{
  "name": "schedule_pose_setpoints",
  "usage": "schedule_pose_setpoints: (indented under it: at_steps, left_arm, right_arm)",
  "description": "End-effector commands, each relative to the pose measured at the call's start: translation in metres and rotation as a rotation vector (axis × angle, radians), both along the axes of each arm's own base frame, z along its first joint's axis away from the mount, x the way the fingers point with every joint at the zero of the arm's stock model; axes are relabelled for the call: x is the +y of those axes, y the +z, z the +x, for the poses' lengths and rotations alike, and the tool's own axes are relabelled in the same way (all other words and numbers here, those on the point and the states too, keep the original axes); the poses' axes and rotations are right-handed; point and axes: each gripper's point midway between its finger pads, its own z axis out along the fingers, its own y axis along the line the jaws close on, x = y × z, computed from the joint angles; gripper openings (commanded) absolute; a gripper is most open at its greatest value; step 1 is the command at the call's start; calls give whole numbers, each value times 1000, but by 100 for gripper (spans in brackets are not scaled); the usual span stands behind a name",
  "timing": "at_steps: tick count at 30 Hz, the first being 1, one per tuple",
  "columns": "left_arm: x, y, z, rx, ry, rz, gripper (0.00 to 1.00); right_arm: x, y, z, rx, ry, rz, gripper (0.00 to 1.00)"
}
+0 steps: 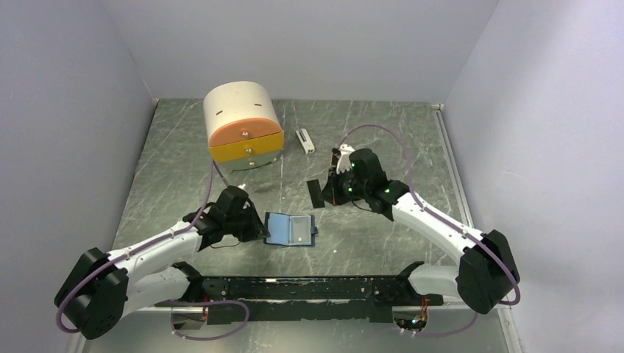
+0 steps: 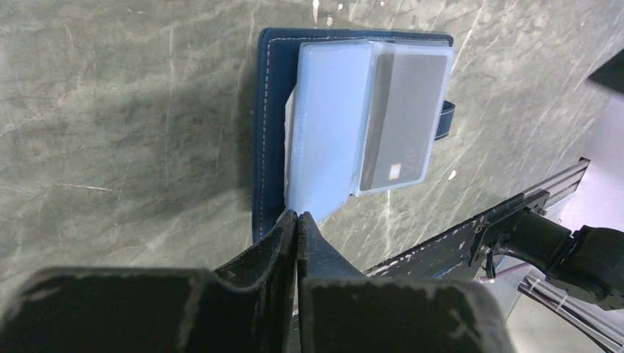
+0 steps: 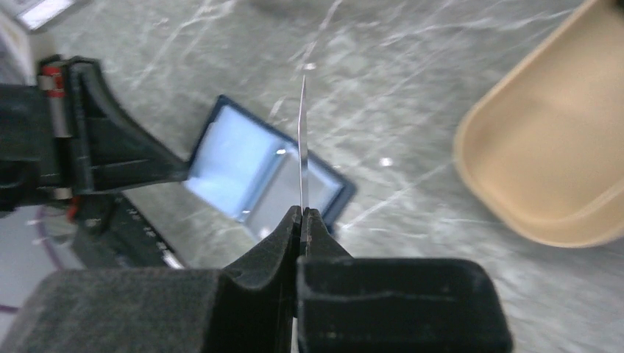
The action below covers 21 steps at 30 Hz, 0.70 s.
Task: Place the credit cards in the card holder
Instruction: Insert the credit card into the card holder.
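L gripper [image 1: 261, 228] sits at the left side of the small navy-blue folding card holder [image 1: 274, 229]. The holder lies open, pale-blue inside up, on the grey marbled tabletop [image 1: 176, 162], close to the near edge and abt mid-width. Its snap tab [image 2: 444, 121] sticks out on the side away from that gripper. In the L wrist view I see the jaws pressed together w/ no gap. The fingertips [image 2: 279, 235] meet right at a corner of the holder's clear pale-blue sleeve [image 2: 327, 118]; I can't tell if the sleeve is nipped btwn them. A flat grey card [image 2: 405, 110] w/ a small white patch lies in the holder's tab-side half, under clear plastic. R gripper [image 3: 302, 215] is clamped on a second thin rectangular card [image 3: 302, 140], pinched by one edge and standing straight out from the tips, edge-on to the R wrist cam. From above, that held card looks dark and hangs over the middle of the tabletop, a bit right of ctr, farther from the near edge than the card holder and not touching it. A cream round-topped box w/ orange and yellow fronts [image 1: 243, 118] stands toward the far edge, left of ctr. A small white bar-shaped object [image 1: 305, 140] lies just right of it, also near the far edge.
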Motion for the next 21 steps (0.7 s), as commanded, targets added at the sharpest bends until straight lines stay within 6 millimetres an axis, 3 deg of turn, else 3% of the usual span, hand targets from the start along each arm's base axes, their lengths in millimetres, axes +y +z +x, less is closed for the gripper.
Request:
schedule_pose_setpoints:
  at_steps: [1,6,14,21]
  left_arm:
    - [7,-10,0,0,7,50,9]
    - [10,-22,-5,30,14,61,9]
    - [8,-37,-10,70,4,62,9]
    - [9,-38,-13,74,9,56,9]
  right_arm:
    - [34,12,-19,95,-19,225,0]
    - [49,-13,-40,194,-55,323,0]
    - [72,-43,-55,277,-80,381,0]
    - [76,-65,-54,318,-142,381,0]
